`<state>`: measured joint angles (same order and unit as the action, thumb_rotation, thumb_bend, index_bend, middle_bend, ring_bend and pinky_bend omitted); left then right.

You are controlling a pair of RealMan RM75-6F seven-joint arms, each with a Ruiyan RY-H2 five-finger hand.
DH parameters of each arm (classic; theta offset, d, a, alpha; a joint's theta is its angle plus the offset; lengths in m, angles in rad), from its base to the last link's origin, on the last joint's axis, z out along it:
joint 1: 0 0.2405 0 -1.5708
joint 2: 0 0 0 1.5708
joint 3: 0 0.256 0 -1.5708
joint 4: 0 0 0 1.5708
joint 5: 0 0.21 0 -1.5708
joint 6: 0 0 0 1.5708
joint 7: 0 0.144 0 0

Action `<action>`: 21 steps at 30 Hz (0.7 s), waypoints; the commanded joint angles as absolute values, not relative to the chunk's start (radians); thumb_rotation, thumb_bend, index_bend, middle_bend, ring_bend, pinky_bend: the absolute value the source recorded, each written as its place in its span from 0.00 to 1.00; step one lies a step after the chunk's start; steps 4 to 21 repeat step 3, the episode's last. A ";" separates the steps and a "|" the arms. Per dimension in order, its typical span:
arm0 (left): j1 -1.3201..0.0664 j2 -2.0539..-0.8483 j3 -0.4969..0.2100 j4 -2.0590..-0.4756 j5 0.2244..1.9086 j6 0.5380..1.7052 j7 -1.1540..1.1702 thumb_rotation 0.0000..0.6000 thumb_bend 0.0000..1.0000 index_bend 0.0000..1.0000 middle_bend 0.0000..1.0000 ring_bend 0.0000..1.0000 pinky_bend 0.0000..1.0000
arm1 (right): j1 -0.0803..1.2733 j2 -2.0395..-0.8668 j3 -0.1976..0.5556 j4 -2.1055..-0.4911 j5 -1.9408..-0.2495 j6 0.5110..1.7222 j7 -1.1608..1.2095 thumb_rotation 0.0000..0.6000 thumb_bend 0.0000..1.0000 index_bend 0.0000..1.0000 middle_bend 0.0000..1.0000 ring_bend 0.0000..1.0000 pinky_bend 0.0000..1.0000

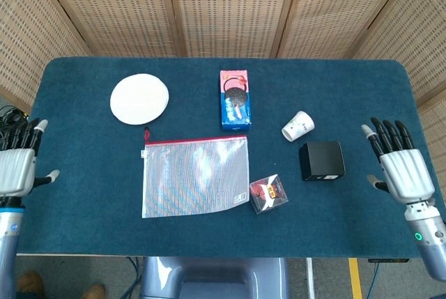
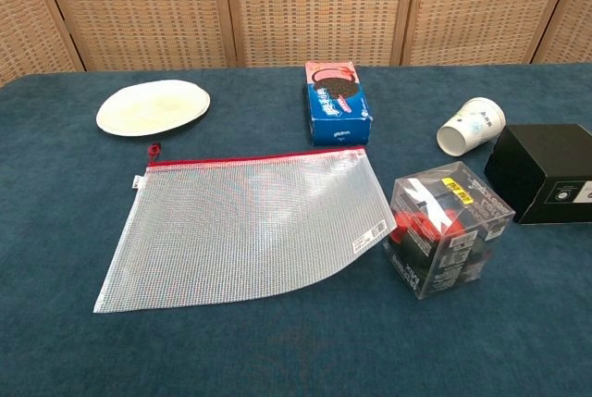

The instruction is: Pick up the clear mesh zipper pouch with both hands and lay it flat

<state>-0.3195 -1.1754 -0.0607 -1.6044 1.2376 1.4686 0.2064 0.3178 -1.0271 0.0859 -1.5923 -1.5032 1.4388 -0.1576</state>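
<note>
My left hand (image 1: pixel 15 170) and right hand (image 1: pixel 404 170) hang spread and empty off the blue table's (image 1: pixel 83 222) side edges. I see the mesh zipper pouch (image 1: pixel 196 175) lying flat mid-table, before perforated wooden wall panels (image 1: pixel 223 6).

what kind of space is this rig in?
Probably a lab or test room: a blue felt-covered table with staged odds and ends, such as a cookie box, backed by perforated wooden wall panels.

Left hand (image 1: pixel 15 171) out at the far left edge, back up, fingers straight and spread, holding nothing. Right hand (image 1: pixel 405 171) at the far right edge likewise, fingers extended and apart, forearm running down out of frame.
</note>
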 commanded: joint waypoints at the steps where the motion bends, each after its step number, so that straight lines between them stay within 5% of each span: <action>1: -0.205 -1.151 0.016 -1.587 1.340 1.587 0.121 1.00 0.00 0.00 0.00 0.00 0.00 | 0.230 -1.040 0.038 -1.578 -1.538 1.533 -0.173 1.00 0.00 0.00 0.00 0.00 0.00; 21: -0.179 -1.152 0.030 -1.577 1.371 1.611 0.091 1.00 0.00 0.00 0.00 0.00 0.00 | 0.203 -1.051 0.030 -1.570 -1.550 1.568 -0.164 1.00 0.00 0.00 0.00 0.00 0.00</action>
